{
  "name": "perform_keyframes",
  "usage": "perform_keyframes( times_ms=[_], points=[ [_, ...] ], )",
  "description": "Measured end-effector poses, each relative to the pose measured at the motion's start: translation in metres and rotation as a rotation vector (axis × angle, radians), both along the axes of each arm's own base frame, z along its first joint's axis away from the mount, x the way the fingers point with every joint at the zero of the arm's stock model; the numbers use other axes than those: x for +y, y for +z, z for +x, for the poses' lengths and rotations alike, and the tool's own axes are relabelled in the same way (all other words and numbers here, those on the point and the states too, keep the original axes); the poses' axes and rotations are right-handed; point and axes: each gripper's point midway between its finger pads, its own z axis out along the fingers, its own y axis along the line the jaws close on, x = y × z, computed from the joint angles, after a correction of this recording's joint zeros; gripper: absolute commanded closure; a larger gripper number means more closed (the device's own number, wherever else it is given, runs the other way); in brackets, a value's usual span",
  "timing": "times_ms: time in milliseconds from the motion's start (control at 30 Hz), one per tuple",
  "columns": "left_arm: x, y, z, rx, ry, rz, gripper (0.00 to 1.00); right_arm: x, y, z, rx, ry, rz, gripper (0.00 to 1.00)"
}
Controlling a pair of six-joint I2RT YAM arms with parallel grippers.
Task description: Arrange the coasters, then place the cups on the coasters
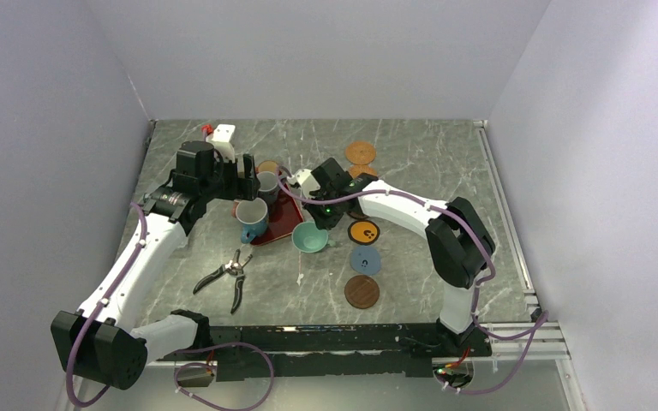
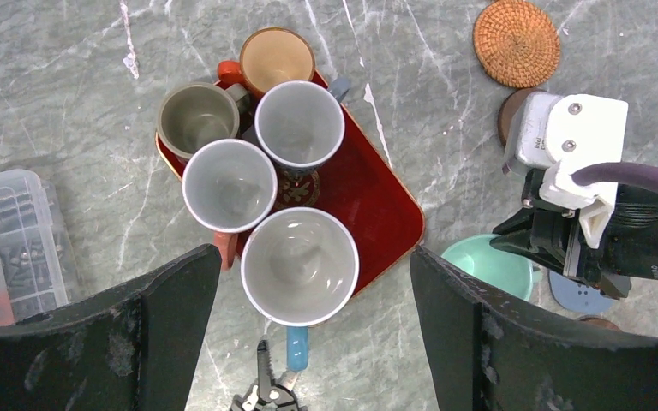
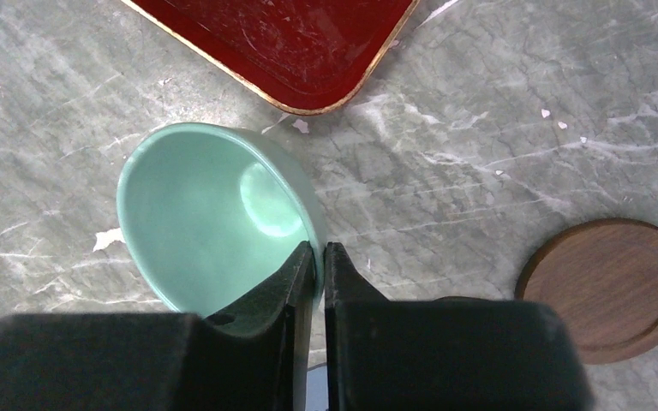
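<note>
My right gripper [image 3: 320, 257] is shut on the rim of the teal cup [image 3: 214, 214], one finger inside and one outside. The cup leans beside the near corner of the red tray [image 2: 368, 197]. My left gripper [image 2: 313, 253] hangs open above the blue cup with white inside [image 2: 300, 265], touching nothing. On the tray also stand the pink-handled white [image 2: 229, 184], grey-white [image 2: 300, 124], olive [image 2: 197, 118] and orange-brown [image 2: 276, 58] cups. On the right lie a woven orange coaster [image 1: 361, 152], an orange-faced black one [image 1: 363, 231], a blue one [image 1: 365, 260] and a dark brown one [image 1: 361, 292].
Pliers [image 1: 227, 276] lie on the marble in front of the tray. A clear plastic box of small parts [image 2: 8, 231] sits to the tray's left.
</note>
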Motion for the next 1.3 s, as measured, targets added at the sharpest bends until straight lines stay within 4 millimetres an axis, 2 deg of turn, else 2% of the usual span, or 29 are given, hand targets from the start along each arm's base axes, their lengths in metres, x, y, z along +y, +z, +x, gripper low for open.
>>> perform_keyframes(
  times_ms=[167,433,533,700,800,967,1067,1300],
  points=[
    [-0.001,-0.001,0.000,0.001,-0.003,-0.001,0.12,0.003,0.001,0.000,-0.008,0.003,0.007,0.75],
    [-0.001,-0.002,0.000,0.001,-0.003,-0.002,0.12,0.001,0.011,0.007,-0.040,-0.074,0.030,0.51],
    [-0.001,-0.002,0.000,0.001,-0.003,-0.002,0.12,-0.005,0.022,0.014,-0.062,-0.185,0.033,0.50],
    [-0.001,-0.002,0.000,0.001,-0.002,-0.002,0.12,-0.027,0.040,0.018,-0.047,-0.477,0.031,0.49],
    [-0.001,-0.002,0.000,0.001,-0.002,-0.002,0.12,-0.034,0.044,0.009,0.017,-0.632,0.062,0.49],
    [-0.001,-0.002,0.000,0.000,-0.003,-0.002,0.12,-0.042,0.041,-0.019,0.145,-0.799,0.133,0.48],
    [-0.001,-0.001,0.000,0.000,-0.002,-0.003,0.12,-0.039,0.038,-0.030,0.216,-0.867,0.164,0.49],
    [0.000,0.002,-0.001,-0.009,-0.002,-0.005,0.12,-0.028,0.032,-0.042,0.298,-0.944,0.199,0.51]
  ],
)
